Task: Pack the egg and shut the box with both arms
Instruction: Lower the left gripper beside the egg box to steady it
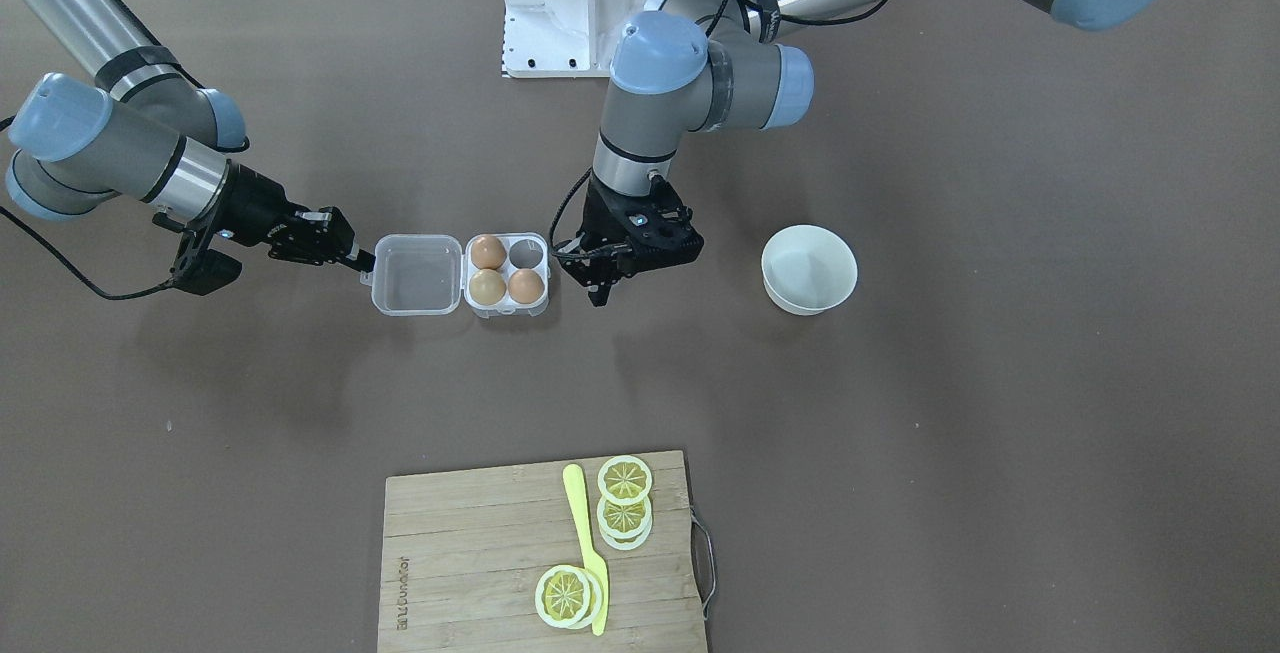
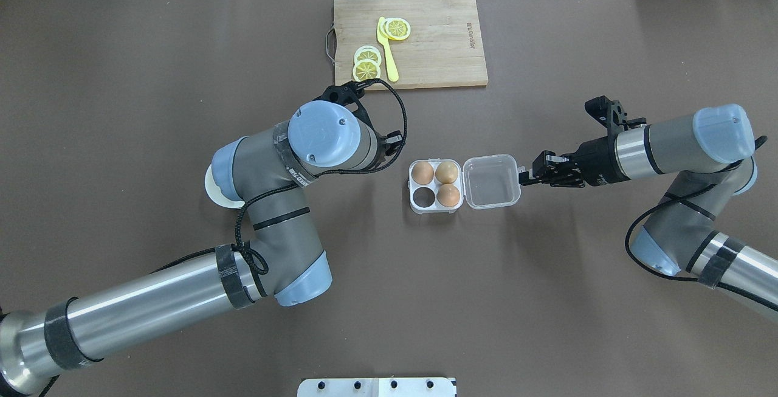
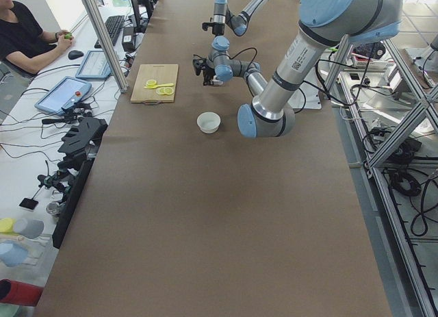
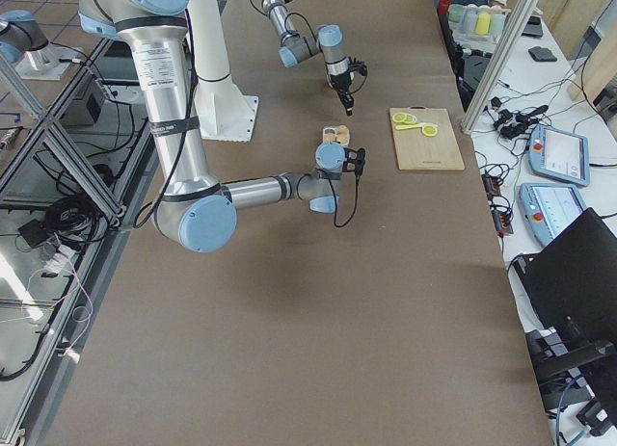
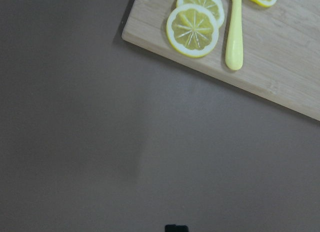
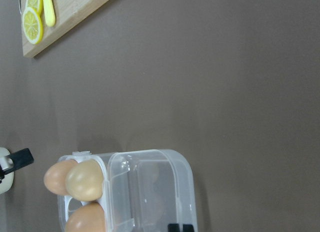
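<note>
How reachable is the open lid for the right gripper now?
Likely yes: the right gripper sits at the outer edge of the lid, which lies flat open, and most likely pinches that edge.

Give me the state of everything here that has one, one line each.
box: open, lid lying flat, one cell empty
eggs: whole, seated in three cells
left tool: shut, empty, beside the box
right tool: most likely pinching the lid's outer edge
bowl: upright, empty
lemon slices: cut, lying on the board
</note>
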